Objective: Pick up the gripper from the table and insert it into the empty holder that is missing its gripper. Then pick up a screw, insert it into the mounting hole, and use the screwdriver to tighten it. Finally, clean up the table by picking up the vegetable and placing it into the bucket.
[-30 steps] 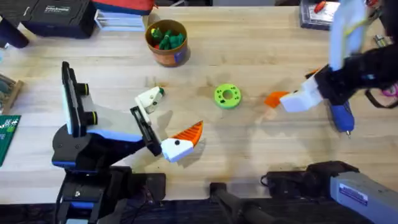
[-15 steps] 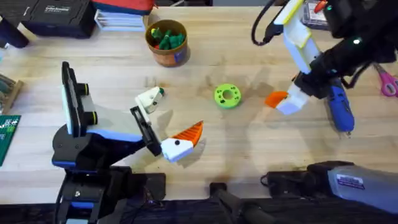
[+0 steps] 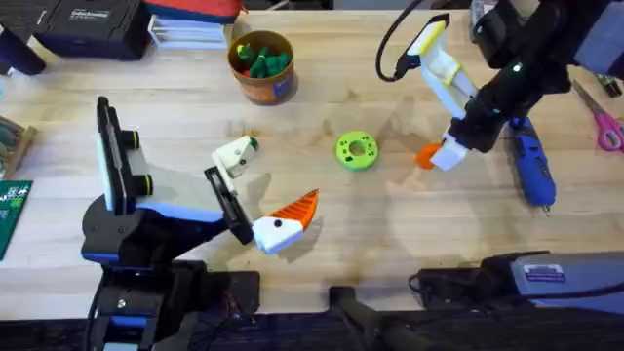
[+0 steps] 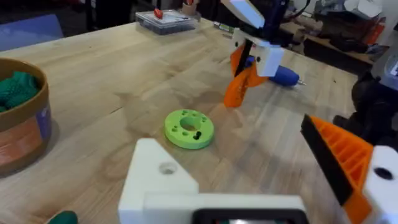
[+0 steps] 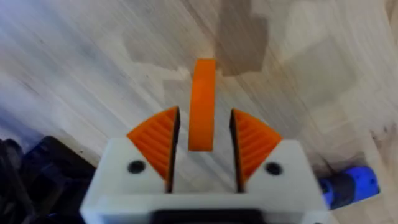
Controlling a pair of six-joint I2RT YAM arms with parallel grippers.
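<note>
Between our right gripper's (image 5: 203,149) ribbed orange pads (image 5: 157,144) stands the orange wedge (image 5: 202,102), pads close beside it, grip uncertain. Just beyond lies the blue screwdriver (image 3: 532,171). Our left gripper (image 3: 261,190) rests open, its white holder (image 4: 163,180) bare.

Legible text: none.

- Black case (image 3: 88,24) at the far left of the tabletop (image 3: 322,234): white lettering on the lid, too small to read.
- Label plate (image 3: 546,274) on the right arm's base: dark print, cannot be made out.
- Green circuit board (image 3: 12,210) at the left edge: white markings, unreadable.
- Bucket (image 4: 22,134): blue patch on its side, no letters discernible.
</note>
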